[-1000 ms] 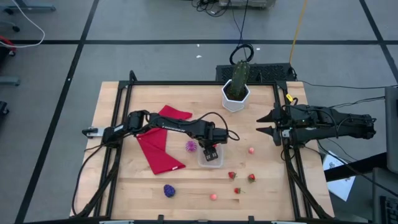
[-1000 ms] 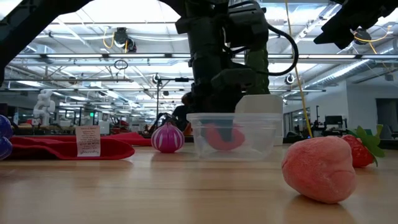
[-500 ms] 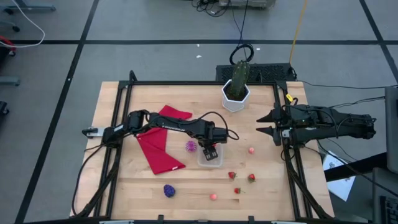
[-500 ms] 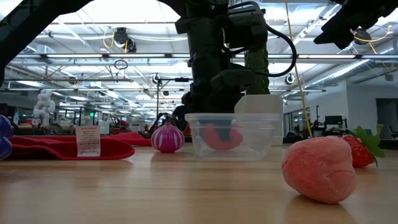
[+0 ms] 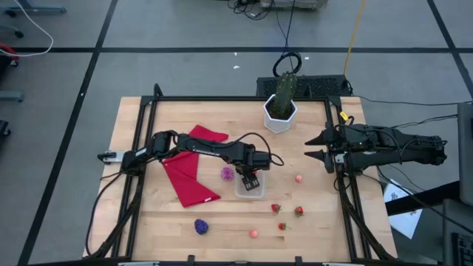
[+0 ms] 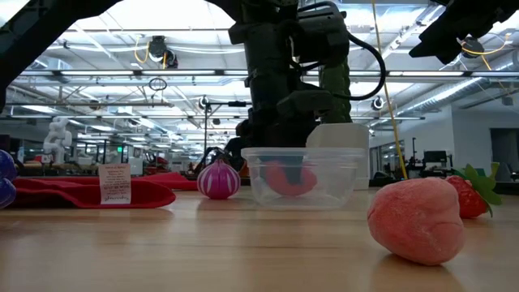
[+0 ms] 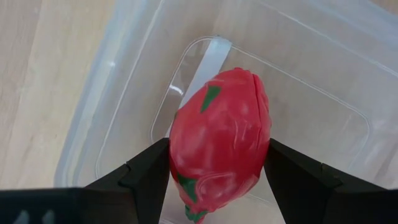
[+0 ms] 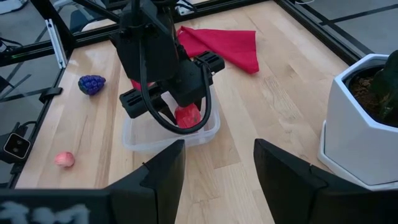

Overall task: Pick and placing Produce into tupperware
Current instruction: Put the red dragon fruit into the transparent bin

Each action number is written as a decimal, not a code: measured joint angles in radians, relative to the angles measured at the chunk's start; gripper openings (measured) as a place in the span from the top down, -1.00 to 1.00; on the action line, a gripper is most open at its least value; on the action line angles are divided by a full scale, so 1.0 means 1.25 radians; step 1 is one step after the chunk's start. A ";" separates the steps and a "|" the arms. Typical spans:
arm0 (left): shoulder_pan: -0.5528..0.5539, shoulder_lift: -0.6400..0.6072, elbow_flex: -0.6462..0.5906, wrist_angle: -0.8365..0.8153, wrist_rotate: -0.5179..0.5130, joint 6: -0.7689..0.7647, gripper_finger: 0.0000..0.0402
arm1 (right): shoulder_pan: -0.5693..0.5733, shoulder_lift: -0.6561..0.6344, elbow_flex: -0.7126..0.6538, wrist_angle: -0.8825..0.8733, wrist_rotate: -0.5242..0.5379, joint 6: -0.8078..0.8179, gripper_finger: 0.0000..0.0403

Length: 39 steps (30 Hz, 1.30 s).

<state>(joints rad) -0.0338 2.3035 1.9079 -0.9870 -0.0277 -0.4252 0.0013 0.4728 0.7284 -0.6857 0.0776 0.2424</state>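
Observation:
The clear tupperware (image 5: 250, 186) stands mid-table, right of the red cloth. My left gripper (image 5: 250, 179) points down into it, shut on a red toy fruit with green flecks (image 7: 219, 140), which shows through the wall in the low view (image 6: 288, 179). Loose produce lies on the wood: a pink-purple bulb (image 5: 227, 173), a purple cluster (image 5: 201, 225), a pink piece (image 5: 298, 178), another pink piece (image 5: 253, 233) and three small strawberries (image 5: 276, 208). My right gripper (image 5: 310, 146) waits open at the table's right edge, holding nothing. My left gripper pinches the red fruit by its two opposite sides (image 7: 177, 155) between its two fingers (image 7: 148, 171). The fingers come from above, pointing down into the tupperware. The fruit sits inside the container walls; whether it rests on the bottom I cannot tell.
A red cloth (image 5: 191, 174) lies left of the tupperware. A white hexagonal pot with a green cactus (image 5: 280, 111) stands at the far edge. A black frame rail (image 5: 347, 199) runs along the table's sides. Bare wood lies at the near left.

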 joint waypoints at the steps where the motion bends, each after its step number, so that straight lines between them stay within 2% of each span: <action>1: 0.000 0.000 0.000 0.001 0.000 0.000 -0.21 | 0.000 0.000 0.000 0.000 0.000 0.000 0.08; 7: 0.000 0.000 0.000 0.003 0.000 0.000 -0.25 | 0.000 0.000 0.000 0.000 0.000 0.000 0.08; 16: 0.001 0.002 -0.002 0.003 0.000 0.002 -0.54 | 0.000 0.000 0.000 0.000 0.000 0.000 0.08; 22: 0.001 0.002 -0.002 0.003 0.000 0.003 -0.67 | 0.000 0.000 0.000 0.000 0.000 0.000 0.08; 39: 0.001 -0.008 0.001 0.001 0.000 0.032 -0.67 | 0.000 0.000 0.000 0.000 0.000 0.000 0.08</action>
<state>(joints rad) -0.0330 2.2940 1.9088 -0.9857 -0.0280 -0.3856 0.0014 0.4727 0.7284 -0.6853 0.0776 0.2424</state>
